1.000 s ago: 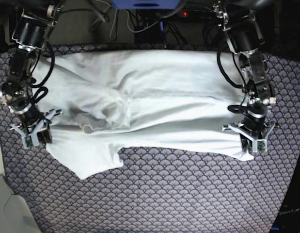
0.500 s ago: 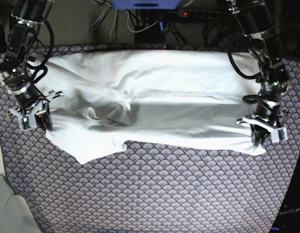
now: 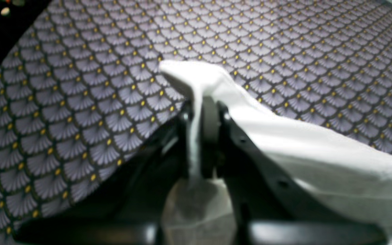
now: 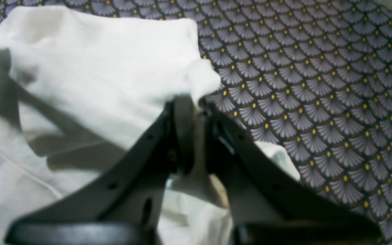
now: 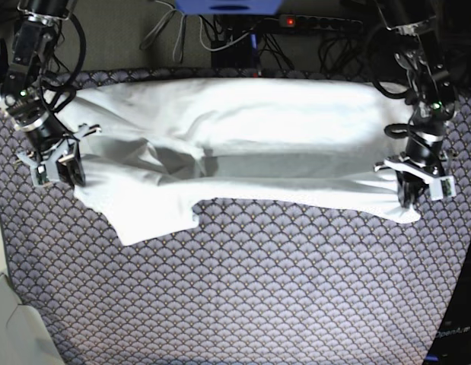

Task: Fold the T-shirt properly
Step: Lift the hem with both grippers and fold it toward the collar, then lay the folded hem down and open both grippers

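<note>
Behind the T-shirt (image 5: pixel 243 129), tangled cables (image 5: pixel 243 38)

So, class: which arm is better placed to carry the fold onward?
Neither alone. The left gripper and right gripper each pinch a T-shirt edge at opposite ends, so both should probably move together.

Robot lab: table with purple fan-pattern cloth (image 5: pixel 258 289), tangled cables (image 5: pixel 220 34), power strip (image 5: pixel 326 23) behind.
</note>
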